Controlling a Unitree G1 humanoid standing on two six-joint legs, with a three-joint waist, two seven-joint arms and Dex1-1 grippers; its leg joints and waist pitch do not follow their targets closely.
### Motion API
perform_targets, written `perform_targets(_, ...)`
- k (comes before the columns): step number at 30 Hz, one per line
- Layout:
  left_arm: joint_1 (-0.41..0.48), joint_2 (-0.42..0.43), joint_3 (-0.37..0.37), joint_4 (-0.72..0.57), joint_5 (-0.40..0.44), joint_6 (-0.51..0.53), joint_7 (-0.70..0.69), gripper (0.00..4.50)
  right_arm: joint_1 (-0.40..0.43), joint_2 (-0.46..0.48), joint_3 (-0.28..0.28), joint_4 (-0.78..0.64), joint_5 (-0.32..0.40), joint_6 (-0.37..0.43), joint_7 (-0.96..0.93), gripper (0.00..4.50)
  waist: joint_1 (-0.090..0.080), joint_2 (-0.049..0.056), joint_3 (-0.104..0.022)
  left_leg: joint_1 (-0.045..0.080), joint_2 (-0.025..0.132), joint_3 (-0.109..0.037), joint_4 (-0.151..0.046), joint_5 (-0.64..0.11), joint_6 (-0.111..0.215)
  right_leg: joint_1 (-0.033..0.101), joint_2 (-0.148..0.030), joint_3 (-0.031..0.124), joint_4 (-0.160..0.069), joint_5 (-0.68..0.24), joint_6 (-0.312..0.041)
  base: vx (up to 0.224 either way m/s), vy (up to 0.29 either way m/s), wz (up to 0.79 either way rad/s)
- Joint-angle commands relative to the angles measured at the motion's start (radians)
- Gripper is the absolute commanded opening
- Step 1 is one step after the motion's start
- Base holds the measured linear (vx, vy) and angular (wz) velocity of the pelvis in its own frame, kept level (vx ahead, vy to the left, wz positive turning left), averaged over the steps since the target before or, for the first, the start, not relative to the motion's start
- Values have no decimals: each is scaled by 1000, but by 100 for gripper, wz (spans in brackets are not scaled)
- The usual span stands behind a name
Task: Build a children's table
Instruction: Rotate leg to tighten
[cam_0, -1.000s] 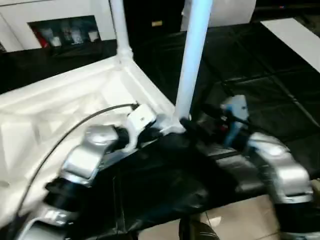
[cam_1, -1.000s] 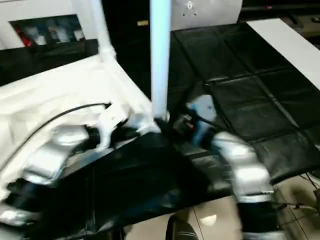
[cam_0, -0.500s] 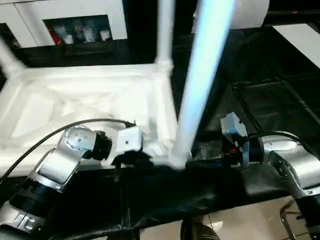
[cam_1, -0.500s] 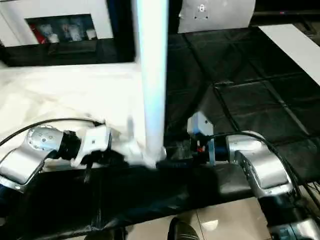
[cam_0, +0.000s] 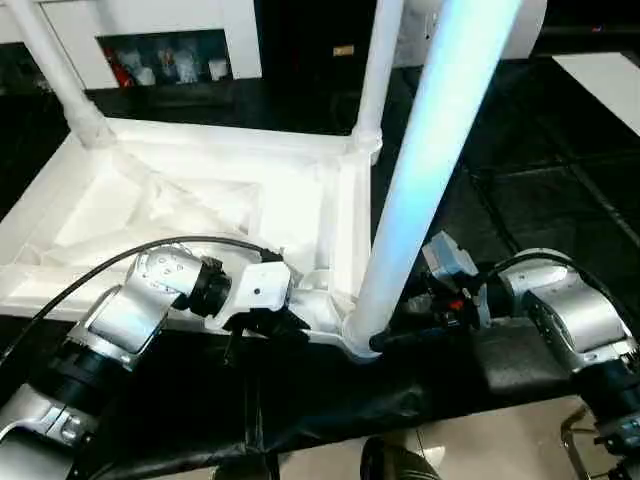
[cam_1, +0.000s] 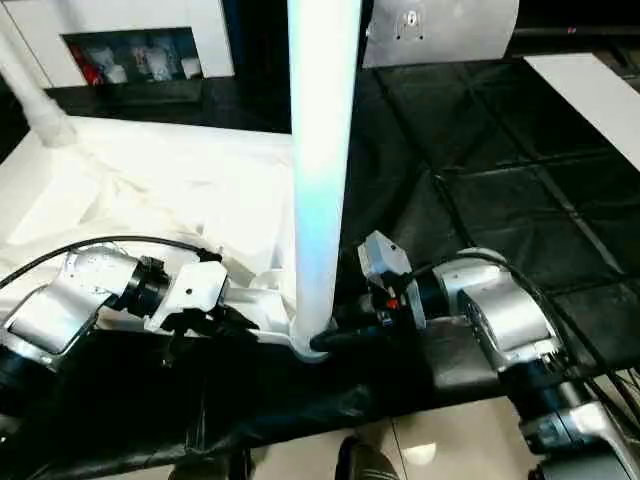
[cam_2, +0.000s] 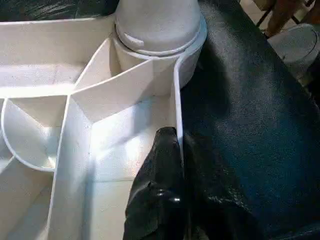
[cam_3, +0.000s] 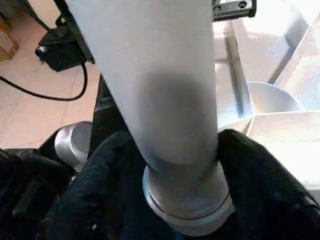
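White plastic, ribbed side up, the children's table (cam_0: 200, 215) lies upside down on the black-covered work table (cam_0: 560, 170), its near edge close to the table's front. Three tube legs stand in corner sockets: the near leg (cam_0: 425, 175) rises from the near right corner and runs out of the top of the head views, as do the far right leg (cam_0: 375, 70) and the far left leg (cam_0: 55, 65). The near left corner lies beyond the left picture edge, so I cannot tell what is in it.

The left gripper (cam_2: 172, 165) is closed on the thin upright rim wall of the tabletop beside the near right socket; in the left wrist view one black finger presses the inner face and the other sits on the outer side, partly lost against the dark cover. The right gripper (cam_3: 175, 165) is clamped around the base of the near leg, just above the socket collar; its black padded fingers (cam_3: 260, 185) wrap both sides of the tube, and the tube itself blocks the fingertips.

A pale flat panel (cam_0: 600, 75) lies at the far right of the work table, cut off by the picture edge. White shelving (cam_0: 165, 45) with small items too indistinct to name stands behind.
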Motion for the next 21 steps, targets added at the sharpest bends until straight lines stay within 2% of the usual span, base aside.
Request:
perform_targets(1, -20, -9, -30, -8, 12, -27, -25, 0, -8, 7, 19, 2, -3, -11, 28, 252, -9, -9, -65, 28, 61, -24, -69, -194, 78, 50, -69, 48, -64, -280, -243, 0, 0, 0)
perform_targets(3, -22, -10, -27, -2, 13, -30, -25, 0, -8, 13, 25, 3, -1, -11, 34, 243, -9, -8, -65, 29, 61, -23, -69, -195, 78, 50, -70, 49, -65, -283, -244, 0, 0, 0)
perform_targets(5, -23, -12, -24, 1, 12, -29, -22, 0, -5, 15, 27, 0, 2, -11, 36, 214, -8, -8, -65, 28, 61, -23, -69, -192, 79, 50, -70, 49, -65, -281, -244, 0, 0, 0)
perform_targets(8, -18, -19, -11, -2, 0, -3, -3, 0, 11, 14, 21, -23, 24, 13, 34, 206, -6, -2, -67, 30, 62, -24, -69, -201, 75, 50, -70, 49, -65, -283, -247, 0, 0, 0)
perform_targets(9, -13, -24, 0, -10, -7, 22, 16, 0, 24, 15, 13, -42, 38, 33, 27, 202, -7, -3, -66, 30, 63, -24, -70, -203, 73, 50, -69, 49, -66, -282, -248, 0, 0, 0)
perform_targets(10, -11, -26, 4, -14, -9, 33, 23, 0, 29, 15, 9, -50, 44, 40, 23, 200, -5, 2, -67, 30, 63, -24, -70, -204, 71, 51, -69, 49, -65, -278, -251, 0, 0, 0)
perform_targets(12, -7, -33, 14, -24, -10, 62, 50, 0, 44, 17, -1, -70, 54, 59, 5, 199, -3, 1, -67, 30, 64, -24, -72, -207, 68, 52, -69, 49, -65, -269, -254, 0, 0, 0)
perform_targets(14, 7, -62, 45, -60, -24, 160, 124, 0, 85, 40, -38, -122, 79, 105, -77, 198, 1, 10, -69, 31, 65, -26, -72, -211, 59, 52, -70, 49, -64, -258, -261, 0, 0, 0)
perform_targets(15, 12, -75, 55, -77, -29, 197, 152, 0, 101, 51, -51, -142, 86, 125, -114, 198, -2, 6, -66, 28, 64, -25, -74, -224, 54, 53, -69, 50, -67, -273, -257, 0, 0, 0)
perform_targets(16, 17, -89, 63, -95, -32, 237, 179, 0, 116, 62, -63, -162, 92, 145, -153, 198, 0, 8, -66, 29, 63, -27, -74, -234, 51, 52, -70, 49, -70, -292, -255, 0, 0, 0)
perform_targets(18, 21, -107, 71, -112, -31, 276, 214, 0, 135, 76, -74, -188, 97, 166, -193, 198, -5, 4, -64, 28, 60, -29, -77, -256, 40, 53, -71, 48, -77, -352, -235, 0, 0, 0)
perform_targets(19, 23, -146, 83, -132, -19, 338, 283, 0, 168, 99, -86, -229, 90, 186, -263, 198, -10, 9, -62, 26, 61, -31, -79, -265, 28, 53, -71, 50, -80, -375, -219, 0, 0, 0)
perform_targets(21, 22, -170, 89, -143, -11, 377, 326, 0, 185, 114, -90, -248, 69, 189, -308, 198, -14, 7, -65, 27, 57, -33, -78, -269, 25, 53, -72, 48, -82, -393, -209, 0, 0, 0)
